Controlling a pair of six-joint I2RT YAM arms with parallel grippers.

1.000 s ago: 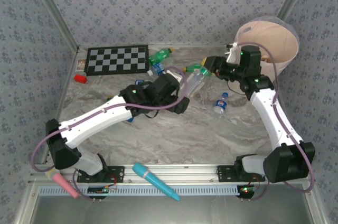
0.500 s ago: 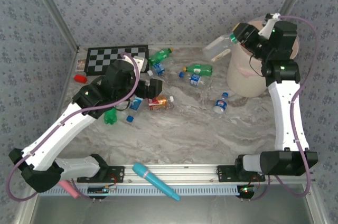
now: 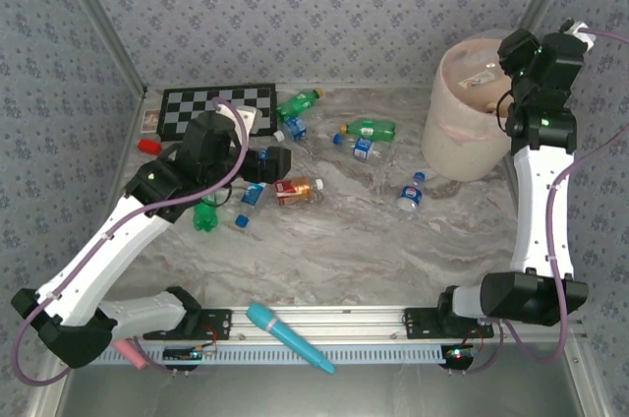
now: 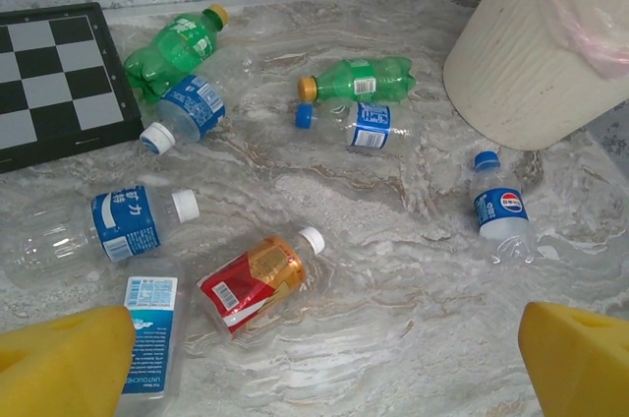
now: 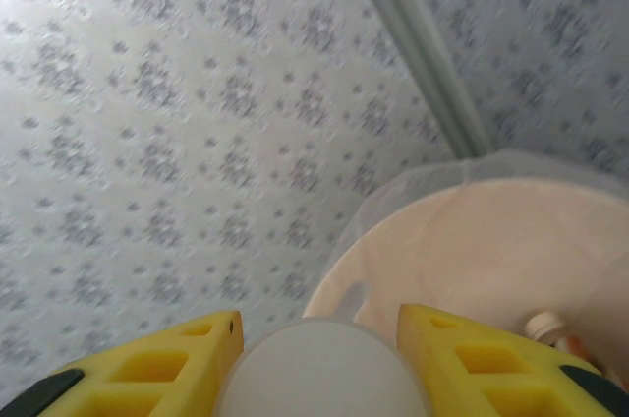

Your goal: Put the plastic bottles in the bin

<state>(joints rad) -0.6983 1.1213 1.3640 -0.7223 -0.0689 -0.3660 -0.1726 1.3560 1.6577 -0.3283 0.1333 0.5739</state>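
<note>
Several plastic bottles lie on the marble table: a green one (image 4: 175,48), a green one with an orange cap (image 4: 359,80), a Pepsi one (image 4: 499,215) and a red-labelled one (image 4: 257,279). My left gripper (image 3: 267,163) hovers open above the red-labelled bottle (image 3: 298,190), with nothing between its yellow fingers (image 4: 69,358). My right gripper (image 3: 513,51) is raised over the pale pink bin (image 3: 462,132). It is shut on a clear bottle (image 5: 319,373), seen end-on as a whitish round cap, with the bin's rim (image 5: 472,240) beyond it.
A checkerboard (image 3: 218,110) lies at the back left, with a small red block (image 3: 149,146) beside it. A teal microphone (image 3: 288,336) and a pink one (image 3: 123,346) rest by the front rail. Patterned walls close in the table.
My right arm has carried the clear bottle up from mid-table to above the bin. My left arm has drawn back to the left, away from that bottle.
</note>
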